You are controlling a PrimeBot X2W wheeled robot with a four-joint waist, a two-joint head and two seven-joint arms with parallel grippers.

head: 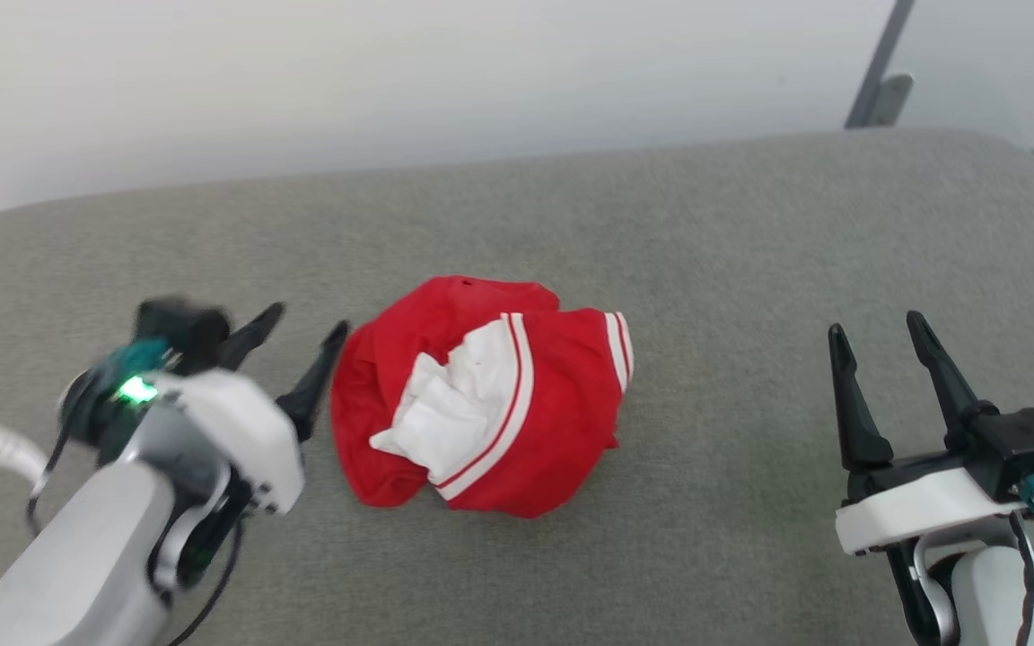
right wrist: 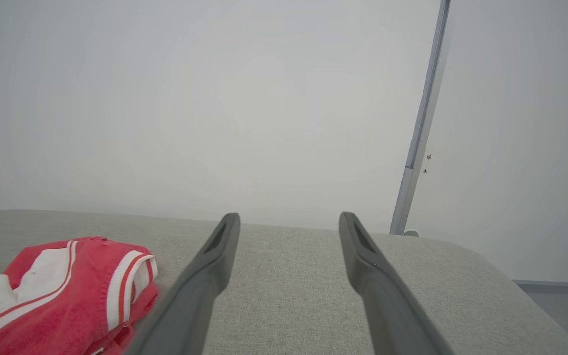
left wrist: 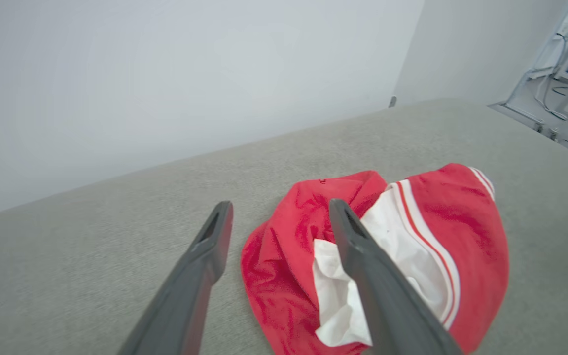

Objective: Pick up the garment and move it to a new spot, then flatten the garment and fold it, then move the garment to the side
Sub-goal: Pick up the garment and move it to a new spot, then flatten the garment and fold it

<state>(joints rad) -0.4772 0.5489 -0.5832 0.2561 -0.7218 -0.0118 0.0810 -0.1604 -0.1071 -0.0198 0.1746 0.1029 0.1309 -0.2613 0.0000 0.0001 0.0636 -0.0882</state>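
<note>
The left pincer [head: 309, 318] is standing wide open and is gripping nothing. Its two dark fingers [head: 315, 377] are spreading apart above the grey fabric-covered table [head: 705, 224], just beside the left edge of the red jersey [head: 562, 404]. In the head view this arm is looking a little blurred. In the left wrist view the left pincer [left wrist: 281, 203] is showing one finger over the bare table, while the other finger [left wrist: 363, 256] is crossing in front of the jersey [left wrist: 461, 231]. Whether this finger is touching the cloth I cannot tell.

The right pincer [head: 874, 323] is also standing wide open and empty. It is hanging well apart from the jersey, over the right part of the table, with its fingers pointing toward the pale wall [head: 391, 72]. In the right wrist view the right pincer [right wrist: 289, 215] is framing only bare grey fabric, and the jersey [right wrist: 82, 296] is lying far to its left.

The jersey is lying near the middle of the table as a crumpled heap. A white sleeve [head: 445, 408] is bunching up on top of the red cloth, and the red-and-white striped trim [head: 517, 386] is running across the heap. A grey metal post [head: 880, 72] is leaning against the wall behind the table's far right corner.
</note>
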